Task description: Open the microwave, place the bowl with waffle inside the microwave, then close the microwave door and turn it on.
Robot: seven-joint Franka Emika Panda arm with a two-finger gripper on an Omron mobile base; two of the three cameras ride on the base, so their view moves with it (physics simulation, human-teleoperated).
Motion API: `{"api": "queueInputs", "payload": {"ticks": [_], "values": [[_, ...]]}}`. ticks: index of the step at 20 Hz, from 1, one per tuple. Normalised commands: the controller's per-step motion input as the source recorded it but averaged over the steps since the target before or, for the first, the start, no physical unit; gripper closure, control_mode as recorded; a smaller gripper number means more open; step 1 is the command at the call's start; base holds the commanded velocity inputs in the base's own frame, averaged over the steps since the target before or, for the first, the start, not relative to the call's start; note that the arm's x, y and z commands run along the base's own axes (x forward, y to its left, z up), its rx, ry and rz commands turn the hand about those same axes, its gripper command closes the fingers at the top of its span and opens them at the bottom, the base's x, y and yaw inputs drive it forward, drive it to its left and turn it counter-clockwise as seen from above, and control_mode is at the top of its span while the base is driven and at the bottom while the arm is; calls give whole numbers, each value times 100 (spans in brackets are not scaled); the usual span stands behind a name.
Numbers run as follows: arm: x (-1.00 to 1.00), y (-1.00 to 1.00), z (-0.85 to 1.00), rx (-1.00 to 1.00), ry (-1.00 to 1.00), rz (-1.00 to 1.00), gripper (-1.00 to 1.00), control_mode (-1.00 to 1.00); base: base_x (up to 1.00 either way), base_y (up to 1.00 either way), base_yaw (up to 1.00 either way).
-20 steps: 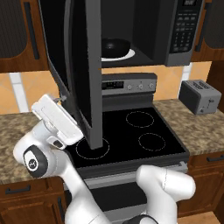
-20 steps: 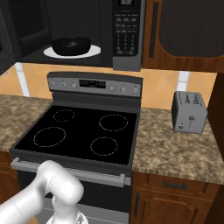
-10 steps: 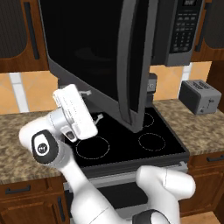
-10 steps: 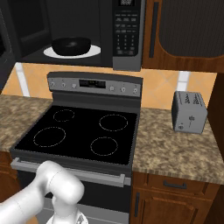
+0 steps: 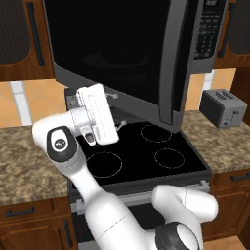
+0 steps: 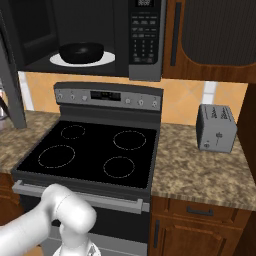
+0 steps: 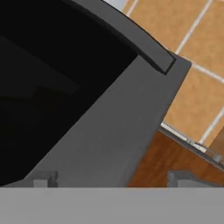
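The microwave [image 6: 145, 35] hangs over the stove with its cavity showing. The black bowl [image 6: 81, 51] sits inside on the white turntable; the waffle is hidden from here. The microwave door [image 5: 122, 49] stands partly swung in, its grey handle edge [image 5: 172, 68] toward the right; from the right base it is a dark strip [image 6: 12, 75]. My gripper [image 5: 113, 111] is at the door's lower left, open and holding nothing. In the hand view its fingertips [image 7: 41, 179] stand wide apart, close against the door's grey frame [image 7: 109, 131].
A black glass stove [image 6: 95, 150] lies under the microwave, between speckled stone counters. A grey toaster [image 6: 216, 127] stands on the right counter. Brown wooden cabinets [image 6: 210, 35] flank the microwave. My own arm bends low over the stove's front left.
The microwave door has swung from edge-on toward shut, now covering most of the cavity in the left base view. My hand moved right and up along with it.
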Motion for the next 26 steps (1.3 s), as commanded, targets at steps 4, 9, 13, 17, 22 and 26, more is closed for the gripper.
{"api": "queueInputs", "payload": {"ticks": [4,9,13,17,22,26], "values": [[63,-34,0,16,0,6,-100,-100,0,0,0],[74,-39,0,21,0,19,-100,-100,0,0,0],[66,-36,0,22,0,26,-100,-100,0,0,0],[58,-41,0,24,-8,30,-100,-100,0,0,0],[54,-49,0,28,-17,36,-100,-100,0,0,0],[56,-44,0,28,-17,38,-100,-100,0,0,0]]}}
